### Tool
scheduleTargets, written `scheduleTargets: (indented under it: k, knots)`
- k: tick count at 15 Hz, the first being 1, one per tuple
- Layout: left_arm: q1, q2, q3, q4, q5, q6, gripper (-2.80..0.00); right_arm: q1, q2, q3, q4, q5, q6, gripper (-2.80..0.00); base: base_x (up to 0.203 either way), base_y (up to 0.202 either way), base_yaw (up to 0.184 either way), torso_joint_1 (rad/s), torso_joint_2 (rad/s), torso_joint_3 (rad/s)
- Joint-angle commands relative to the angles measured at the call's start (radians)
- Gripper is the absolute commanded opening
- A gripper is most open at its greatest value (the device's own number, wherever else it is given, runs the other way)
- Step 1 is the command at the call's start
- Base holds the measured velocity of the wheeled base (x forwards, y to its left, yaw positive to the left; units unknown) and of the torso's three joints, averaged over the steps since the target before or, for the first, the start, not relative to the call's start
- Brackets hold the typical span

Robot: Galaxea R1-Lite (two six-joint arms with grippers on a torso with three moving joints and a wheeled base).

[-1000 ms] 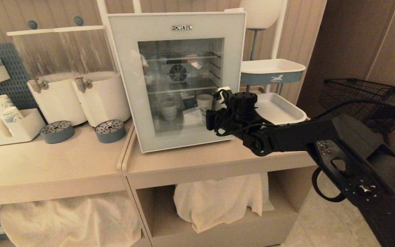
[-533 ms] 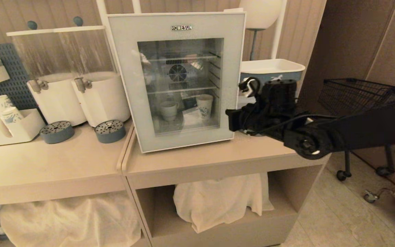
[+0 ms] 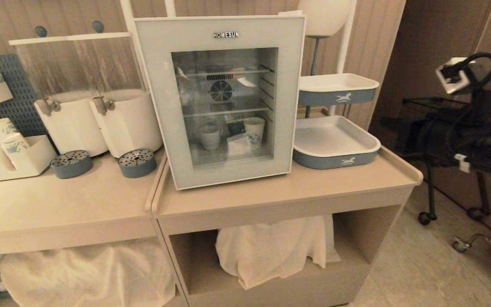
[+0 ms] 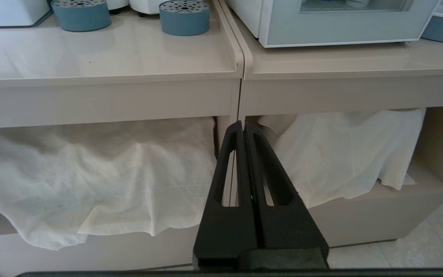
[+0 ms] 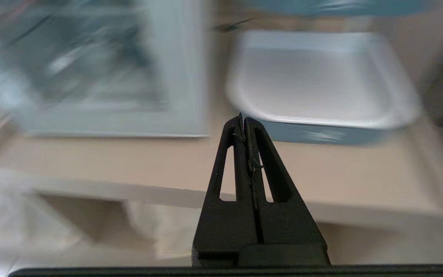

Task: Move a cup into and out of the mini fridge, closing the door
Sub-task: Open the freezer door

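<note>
Two clear-topped dispensers stand side by side on the left table, each with a round blue perforated drip tray in front of it, and further left a white holder carries blue-printed paper cups before a blue pegboard. On the right table a two-tier stand holds an upper and a lower white-and-blue tray, each bearing a horse emblem, with a pale round lamp shade above them. White cloths hang bundled in the open shelves under both tables, and a black wire cart on castors stands on the tiled floor to the right.
</note>
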Motion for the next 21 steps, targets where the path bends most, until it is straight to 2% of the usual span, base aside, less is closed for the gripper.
scheduleTargets:
  k: [1,3,8,10,11,12,13,15,17,18,19,20,21]
  knots:
    - [0.001,0.000,0.000,0.000,0.001,-0.001,-2.80,-0.062,-0.223,0.081,0.011,-0.003,-0.003,-2.80,0.000,0.000,0.000,0.000,0.00,0.000]
    - [0.001,0.000,0.000,0.000,0.001,-0.001,-2.80,-0.097,-0.418,0.140,0.088,-0.055,-0.004,-2.80,0.000,0.000,0.000,0.000,0.00,0.000]
    - [0.001,0.000,0.000,0.000,0.001,-0.001,-2.80,-0.129,-0.941,0.249,0.458,-0.221,0.006,-2.80,0.000,0.000,0.000,0.000,0.00,0.000]
    - [0.001,0.000,0.000,0.000,0.001,-0.001,-2.80,-0.137,-1.114,0.292,0.600,-0.317,0.014,-2.80,0.000,0.000,0.000,0.000,0.00,0.000]
    - [0.001,0.000,0.000,0.000,0.001,-0.001,-2.80,-0.148,-1.171,0.325,0.661,-0.377,0.027,-2.80,0.000,0.000,0.000,0.000,0.00,0.000]
    - [0.001,0.000,0.000,0.000,0.001,-0.001,-2.80,-0.156,-1.199,0.361,0.698,-0.498,0.065,-2.80,0.000,0.000,0.000,0.000,0.00,0.000]
    - [0.001,0.000,0.000,0.000,0.001,-0.001,-2.80,-0.160,-1.201,0.409,0.716,-0.571,0.105,-2.80,0.000,0.000,0.000,0.000,0.00,0.000]
    - [0.001,0.000,0.000,0.000,0.001,-0.001,-2.80,-0.164,-1.201,0.454,0.722,-0.639,0.146,-2.80,0.000,0.000,0.000,0.000,0.00,0.000]
    - [0.001,0.000,0.000,0.000,0.001,0.000,-2.80,-0.206,-1.201,0.442,0.698,-0.656,0.131,-2.80,0.000,0.000,0.000,0.000,0.00,0.000]
    - [0.001,0.000,0.000,0.000,0.001,-0.001,-2.80,-0.259,-1.209,0.445,0.689,-0.648,0.127,-2.80,0.000,0.000,0.000,0.000,0.00,0.000]
    - [0.001,0.000,0.000,0.000,0.001,0.001,-2.80,-0.304,-1.230,0.459,0.682,-0.625,0.127,-2.80,0.000,0.000,0.000,0.000,0.00,0.000]
    - [0.001,0.000,0.000,0.000,0.001,-0.001,-2.80,-0.309,-1.278,0.477,0.679,-0.590,0.125,-2.80,0.000,0.000,0.000,0.000,0.00,0.000]
    - [0.001,0.000,0.000,0.000,0.001,0.001,-2.80,-0.295,-1.356,0.505,0.676,-0.519,0.120,-2.80,0.000,0.000,0.000,0.000,0.00,0.000]
